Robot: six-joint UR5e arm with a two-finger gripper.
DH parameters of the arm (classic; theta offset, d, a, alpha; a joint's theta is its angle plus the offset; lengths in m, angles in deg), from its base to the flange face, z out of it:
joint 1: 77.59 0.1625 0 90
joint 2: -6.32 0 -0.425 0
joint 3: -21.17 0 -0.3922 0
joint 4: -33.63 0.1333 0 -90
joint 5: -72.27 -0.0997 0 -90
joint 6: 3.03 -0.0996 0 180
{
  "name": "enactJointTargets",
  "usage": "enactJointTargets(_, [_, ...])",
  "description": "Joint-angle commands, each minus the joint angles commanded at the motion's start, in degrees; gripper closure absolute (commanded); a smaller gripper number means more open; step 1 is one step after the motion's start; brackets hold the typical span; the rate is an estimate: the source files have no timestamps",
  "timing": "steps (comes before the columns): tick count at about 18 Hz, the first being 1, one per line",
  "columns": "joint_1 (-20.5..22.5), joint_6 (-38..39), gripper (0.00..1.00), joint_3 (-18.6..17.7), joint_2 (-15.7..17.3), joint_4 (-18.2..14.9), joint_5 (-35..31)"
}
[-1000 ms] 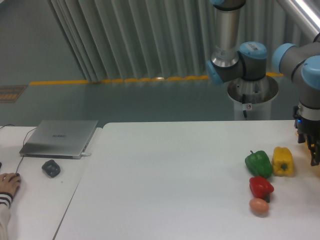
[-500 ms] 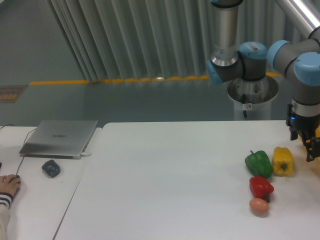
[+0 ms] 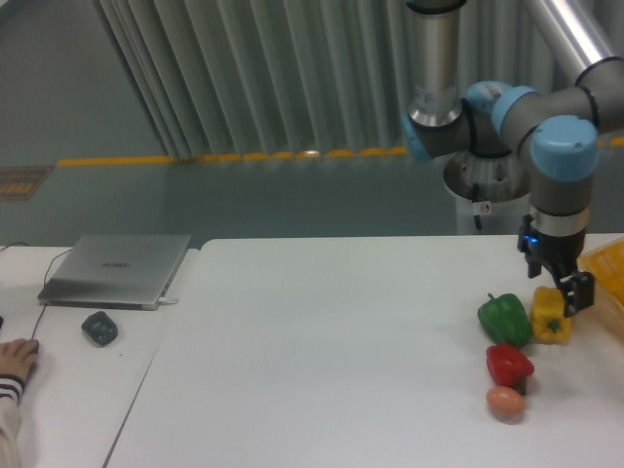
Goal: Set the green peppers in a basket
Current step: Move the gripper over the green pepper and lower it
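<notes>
The green pepper (image 3: 504, 318) rests on the white table at the right, touching the yellow pepper (image 3: 551, 316) on its right side. My gripper (image 3: 563, 292) hangs just above the yellow pepper, to the right of the green one, and nothing shows between its fingers. The fingers are open. At the far right edge of the frame a corner of the yellow-orange basket (image 3: 606, 270) is in view.
A red pepper (image 3: 509, 365) and an orange egg-shaped object (image 3: 505, 401) lie in front of the green pepper. On the left side table are a closed laptop (image 3: 117, 268), a dark mouse (image 3: 99, 327) and a person's hand (image 3: 16, 359).
My arm has swung left from the frame's right edge to above the yellow pepper, uncovering the basket corner. The peppers have not moved.
</notes>
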Motion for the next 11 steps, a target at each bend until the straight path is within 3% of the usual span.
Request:
enactJointTargets(5, [-4.0, -8.7, 0.00, 0.5, -1.2, 0.4, 0.0])
enactJointTargets(11, [-5.2, -22.7, 0.00, 1.7, -1.9, 0.4, -0.9])
